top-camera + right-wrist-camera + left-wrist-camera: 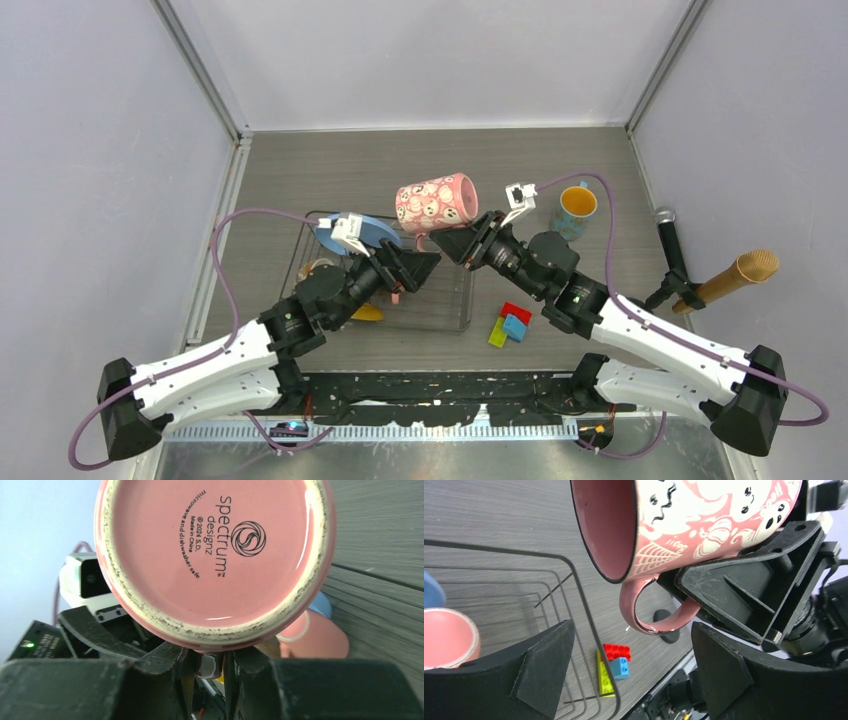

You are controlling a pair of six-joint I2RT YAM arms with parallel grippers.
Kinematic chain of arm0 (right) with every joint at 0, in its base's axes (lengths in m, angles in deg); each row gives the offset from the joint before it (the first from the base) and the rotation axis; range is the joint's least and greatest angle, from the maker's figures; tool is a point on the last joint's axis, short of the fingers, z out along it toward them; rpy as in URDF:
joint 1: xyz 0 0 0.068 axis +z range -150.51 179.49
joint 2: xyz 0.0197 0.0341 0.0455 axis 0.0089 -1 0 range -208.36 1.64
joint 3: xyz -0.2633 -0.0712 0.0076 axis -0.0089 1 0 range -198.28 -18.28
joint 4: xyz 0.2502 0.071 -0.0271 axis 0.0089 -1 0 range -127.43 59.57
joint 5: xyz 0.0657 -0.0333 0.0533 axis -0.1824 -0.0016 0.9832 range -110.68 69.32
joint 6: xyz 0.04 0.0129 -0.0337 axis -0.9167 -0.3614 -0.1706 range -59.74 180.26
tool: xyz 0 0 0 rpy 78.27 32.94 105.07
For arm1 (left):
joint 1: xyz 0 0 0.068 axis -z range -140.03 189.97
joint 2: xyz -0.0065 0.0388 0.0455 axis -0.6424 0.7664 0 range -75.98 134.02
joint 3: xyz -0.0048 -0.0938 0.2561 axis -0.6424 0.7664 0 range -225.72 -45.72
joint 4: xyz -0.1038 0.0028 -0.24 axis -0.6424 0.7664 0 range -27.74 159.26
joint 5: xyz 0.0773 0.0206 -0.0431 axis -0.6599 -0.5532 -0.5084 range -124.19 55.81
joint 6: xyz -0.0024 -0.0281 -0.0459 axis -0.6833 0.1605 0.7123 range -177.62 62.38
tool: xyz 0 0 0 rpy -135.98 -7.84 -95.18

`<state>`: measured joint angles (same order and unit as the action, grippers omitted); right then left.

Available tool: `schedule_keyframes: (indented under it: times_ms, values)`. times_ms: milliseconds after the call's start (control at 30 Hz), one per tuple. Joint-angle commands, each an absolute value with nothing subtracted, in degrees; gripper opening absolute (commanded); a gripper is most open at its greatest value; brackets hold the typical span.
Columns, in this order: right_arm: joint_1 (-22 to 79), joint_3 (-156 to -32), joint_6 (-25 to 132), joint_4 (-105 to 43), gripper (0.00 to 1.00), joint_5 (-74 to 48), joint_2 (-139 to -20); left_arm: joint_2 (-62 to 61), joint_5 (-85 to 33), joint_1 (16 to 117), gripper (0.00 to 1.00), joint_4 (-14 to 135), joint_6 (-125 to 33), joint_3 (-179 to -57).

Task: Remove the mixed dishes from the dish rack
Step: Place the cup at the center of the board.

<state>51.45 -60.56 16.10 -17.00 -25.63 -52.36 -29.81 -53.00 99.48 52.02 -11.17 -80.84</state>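
The right arm's jaws (pixel 447 243) are clamped on the speckled pink mug (pixel 437 203) at its handle (pixel 644 615). They hold it on its side in the air over the far right corner of the dish rack (pixel 445 312). The mouth faces the left arm and the base faces the right wrist camera, filling most of that view. A grip on the handle gives narrow jaws something thin to close on, but it leaves the heavy body hanging off to one side.

The left arm's jaws (pixel 428 264) stand wide apart just below the mug, with the handle loop between them and touching neither. This looks like a hand-over between the two arms, though which way it runs cannot be told.

The rack holds more to unload: a light blue plate (pixel 372 228) standing on edge at the far side, a plain salmon mug (pixel 446 635) beside it, and a yellow plate (pixel 368 313) mostly hidden under the left arm. A blue mug (pixel 577 208) with an orange inside stands upright on the surface (pixel 300 170) to the right, well apart from the rack and probably already unloaded. The small coloured blocks (pixel 511 324) lie just beside the rack's right edge and are best avoided when the pink mug is set down.
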Motion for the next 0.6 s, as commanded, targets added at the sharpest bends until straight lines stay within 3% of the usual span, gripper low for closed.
schedule_keyframes:
  times_ms: [0,567]
  values:
    - [51.61,-60.50,11.53,0.67,0.00,-22.90,-49.07,-30.82,-52.77,99.44,0.86,41.35,-8.49,-79.49]
    - [51.61,-57.80,8.14,7.92,0.00,-21.51,-49.37,-31.46,-53.18,99.47,0.65,32.06,-5.19,-75.05]
